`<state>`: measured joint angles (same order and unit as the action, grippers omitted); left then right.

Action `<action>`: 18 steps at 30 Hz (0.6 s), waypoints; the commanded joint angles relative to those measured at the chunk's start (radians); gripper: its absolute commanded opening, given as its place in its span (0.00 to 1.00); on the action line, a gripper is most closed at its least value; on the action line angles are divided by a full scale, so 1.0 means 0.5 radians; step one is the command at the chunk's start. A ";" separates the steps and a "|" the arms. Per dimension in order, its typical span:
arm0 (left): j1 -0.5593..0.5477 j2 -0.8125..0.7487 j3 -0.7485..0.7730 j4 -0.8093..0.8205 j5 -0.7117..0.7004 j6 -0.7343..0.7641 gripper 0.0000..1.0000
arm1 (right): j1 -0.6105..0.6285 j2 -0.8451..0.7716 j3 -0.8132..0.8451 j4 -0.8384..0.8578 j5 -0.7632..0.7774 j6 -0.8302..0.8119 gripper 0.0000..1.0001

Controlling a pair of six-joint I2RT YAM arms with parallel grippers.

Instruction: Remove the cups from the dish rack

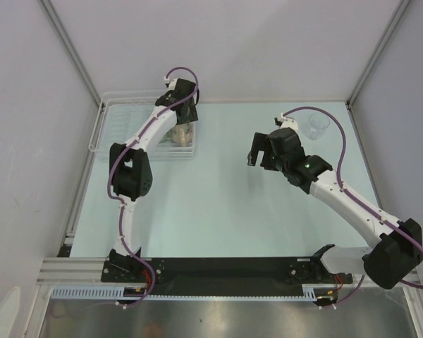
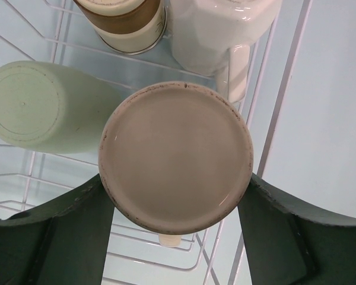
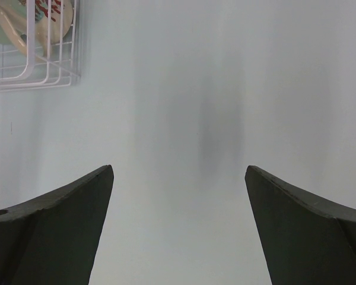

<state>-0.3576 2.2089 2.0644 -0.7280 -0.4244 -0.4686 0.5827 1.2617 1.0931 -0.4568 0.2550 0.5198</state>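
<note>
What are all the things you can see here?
dish rack: one, white wire, far left
beige cup: one, beige, upside down in rack
pale green cup: one, green, sideways in rack
white cup: one, white, in rack
brown cup: one, brown, in rack
clear glass: one, see-through, far right, outside rack
table: one, pale blue-green, under everything
left end effector: one, dark, straddling the beige cup
right end effector: one, dark, open over the table

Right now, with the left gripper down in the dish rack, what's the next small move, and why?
Probably lift the beige cup with the left gripper: its fingers flank that inverted cup in the dish rack, and they seem to grip it already. Lifting can start now, but with care, since the pale green cup lies close beside it.
</note>
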 commanded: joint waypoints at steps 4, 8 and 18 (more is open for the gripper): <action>-0.009 -0.258 0.120 -0.053 -0.050 0.041 0.00 | -0.012 -0.060 -0.008 0.082 -0.038 -0.021 1.00; -0.009 -0.273 0.200 -0.087 -0.062 0.057 0.00 | -0.012 -0.066 -0.005 0.097 -0.050 -0.021 1.00; -0.009 -0.319 0.301 -0.127 -0.056 0.075 0.00 | -0.009 -0.081 -0.011 0.110 -0.065 -0.003 1.00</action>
<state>-0.3576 2.1860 2.1323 -0.8413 -0.4232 -0.4511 0.5800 1.2556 1.0931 -0.4339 0.2272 0.5201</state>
